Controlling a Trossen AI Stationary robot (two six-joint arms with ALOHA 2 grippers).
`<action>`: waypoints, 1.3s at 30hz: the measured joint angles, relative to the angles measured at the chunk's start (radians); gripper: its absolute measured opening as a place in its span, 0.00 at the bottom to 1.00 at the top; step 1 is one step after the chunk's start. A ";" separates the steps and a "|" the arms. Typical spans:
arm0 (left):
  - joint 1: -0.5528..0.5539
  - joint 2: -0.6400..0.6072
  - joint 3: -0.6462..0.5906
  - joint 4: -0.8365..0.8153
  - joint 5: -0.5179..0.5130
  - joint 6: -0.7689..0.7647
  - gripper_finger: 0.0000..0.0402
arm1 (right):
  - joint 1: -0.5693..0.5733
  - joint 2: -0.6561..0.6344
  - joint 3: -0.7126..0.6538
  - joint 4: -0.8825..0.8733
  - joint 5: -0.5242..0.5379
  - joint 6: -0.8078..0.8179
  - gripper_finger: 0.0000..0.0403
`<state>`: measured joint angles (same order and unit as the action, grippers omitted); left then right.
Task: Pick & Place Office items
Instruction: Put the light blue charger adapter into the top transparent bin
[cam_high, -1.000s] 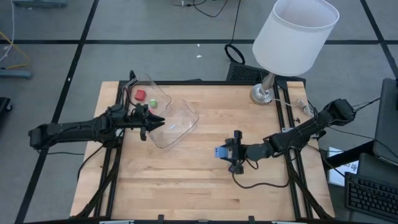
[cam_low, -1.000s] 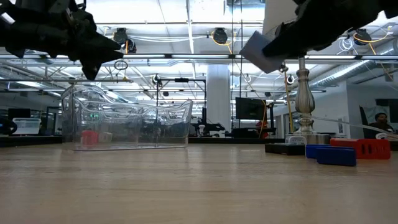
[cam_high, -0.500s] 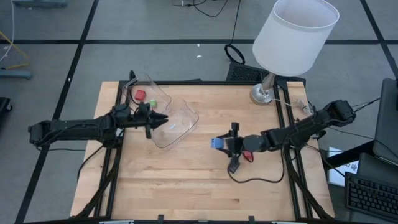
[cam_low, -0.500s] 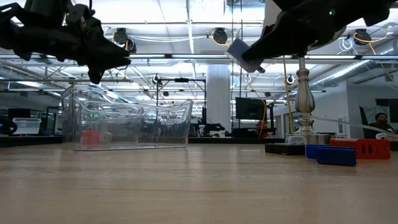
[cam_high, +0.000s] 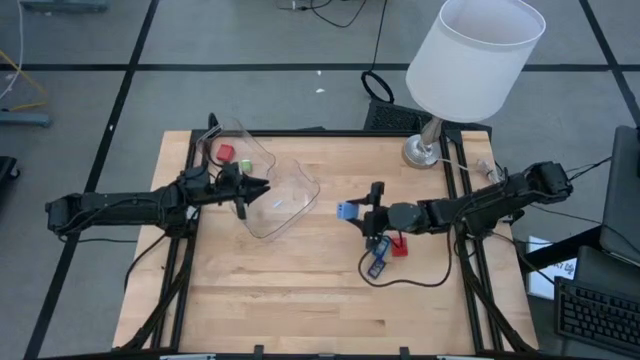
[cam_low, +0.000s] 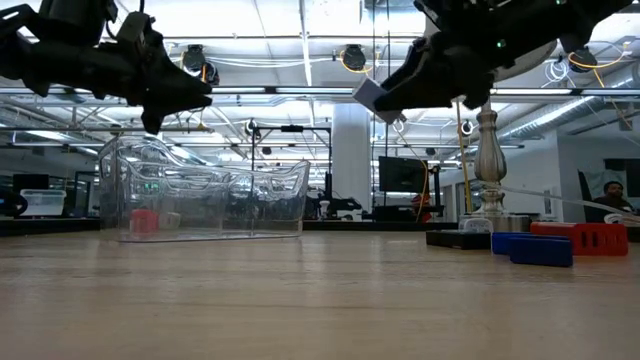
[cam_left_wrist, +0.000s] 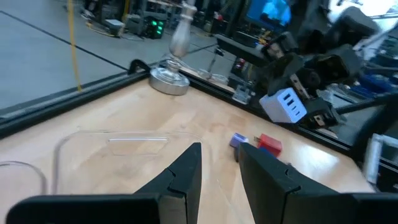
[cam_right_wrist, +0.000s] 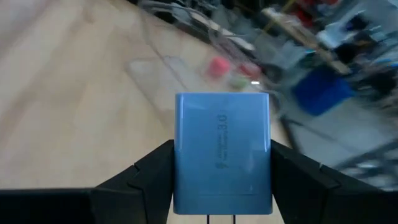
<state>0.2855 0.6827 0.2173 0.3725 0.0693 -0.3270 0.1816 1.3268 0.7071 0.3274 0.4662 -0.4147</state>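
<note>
Blue charger block (cam_high: 346, 211): clamped in the right tool (cam_high: 357, 213), carried from mid-bench toward the clear container (cam_high: 285, 200), now nearer.
Left tool (cam_high: 258, 189): fingers narrowly apart, empty, over the container.
Meaning: handover to the left tool seems next.

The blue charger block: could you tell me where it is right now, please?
The blue charger block is held off the table in the right gripper, right of the clear container in the high view, with the red piece nearby.
</note>
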 joint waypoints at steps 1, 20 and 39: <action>0.000 0.000 0.000 0.000 -0.016 -0.001 0.26 | 0.000 0.005 0.000 0.005 0.032 -0.032 0.53; -0.183 0.406 0.069 0.408 -0.116 -0.226 0.62 | 0.004 0.152 0.000 0.312 0.268 -0.425 0.53; -0.304 0.854 0.541 0.300 -0.210 -0.063 0.65 | 0.037 0.161 0.000 0.380 0.274 -0.488 0.53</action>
<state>-0.0181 1.5369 0.7587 0.6729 -0.1409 -0.3900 0.2185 1.4876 0.7071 0.7075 0.7403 -0.9028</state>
